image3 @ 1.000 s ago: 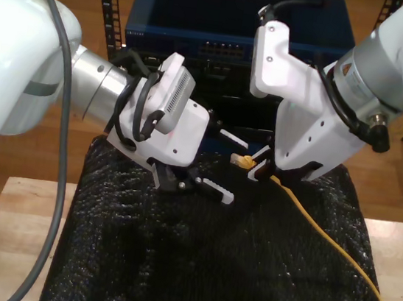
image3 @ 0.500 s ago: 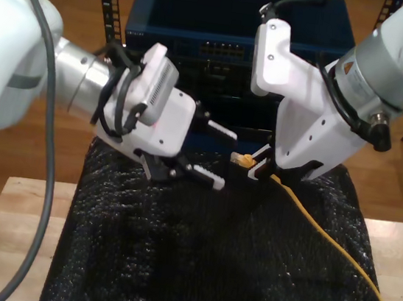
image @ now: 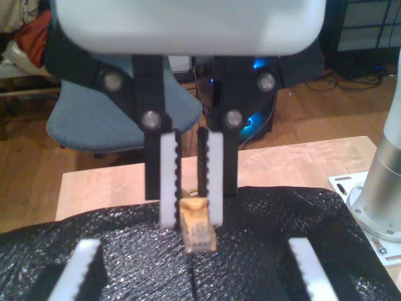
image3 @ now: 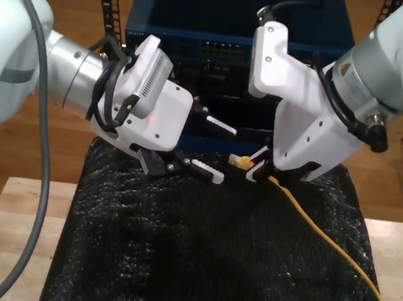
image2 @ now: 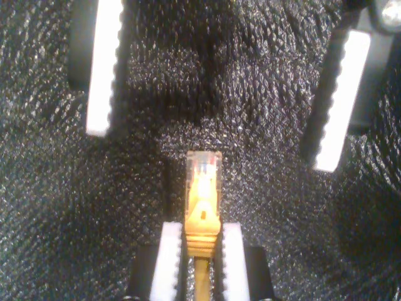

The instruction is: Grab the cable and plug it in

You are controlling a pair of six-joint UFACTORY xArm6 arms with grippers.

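The cable [image3: 327,238] is yellow-orange and runs over the black mat from the exterior view's lower right up to its plug [image3: 241,161]. My second gripper [image3: 255,167] is shut on it just behind the clear plug [image2: 202,188], which sticks out past the fingertips [image2: 170,244]. My first gripper [image3: 220,151] faces it from the exterior view's left, open, a short gap from the plug tip. In the first wrist view, the second gripper [image: 191,216] pinches the plug [image: 197,229] between my first gripper's spread fingers [image: 84,266]. The first gripper [image2: 213,146] shows open beyond the plug.
A dark blue rack unit [image3: 233,21] with a row of ports [image3: 222,49] stands behind both grippers. The black textured mat [image3: 208,270] covers a wooden table [image3: 20,230]. A blue chair [image: 106,119] lies beyond the table and an arm's base [image: 382,200] stands on it.
My first gripper has risen and drawn back a little toward the exterior view's left, staying open. My second gripper has kept still with the plug in it.
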